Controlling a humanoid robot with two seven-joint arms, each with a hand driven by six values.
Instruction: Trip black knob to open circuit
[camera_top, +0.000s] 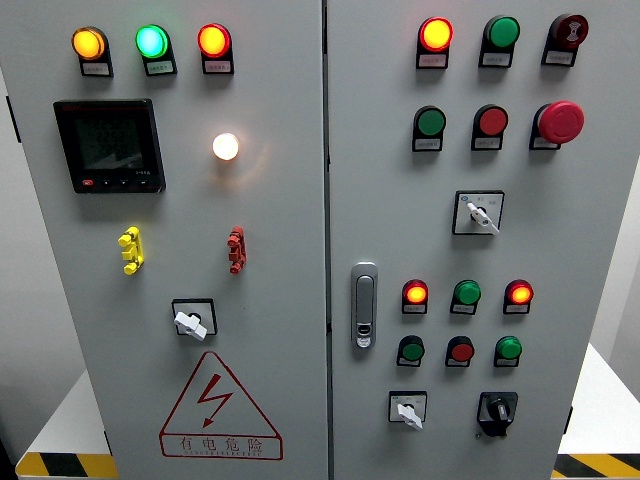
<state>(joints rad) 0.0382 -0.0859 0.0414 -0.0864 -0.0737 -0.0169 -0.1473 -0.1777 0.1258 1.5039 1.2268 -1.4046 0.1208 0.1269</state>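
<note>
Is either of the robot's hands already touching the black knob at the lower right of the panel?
No, the black knob stands alone on the right door, and no hand shows anywhere in view.

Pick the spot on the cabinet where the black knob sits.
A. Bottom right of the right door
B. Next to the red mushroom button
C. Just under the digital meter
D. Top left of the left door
A: the black knob is low on the right door, right of a white-handled switch.

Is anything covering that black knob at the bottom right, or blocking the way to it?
Nothing visible does. The black knob sits bare on the right door, with no cover or guard over it. Its nearest neighbour, a white-handled switch, sits apart to its left. No robot hand is in view.
</note>
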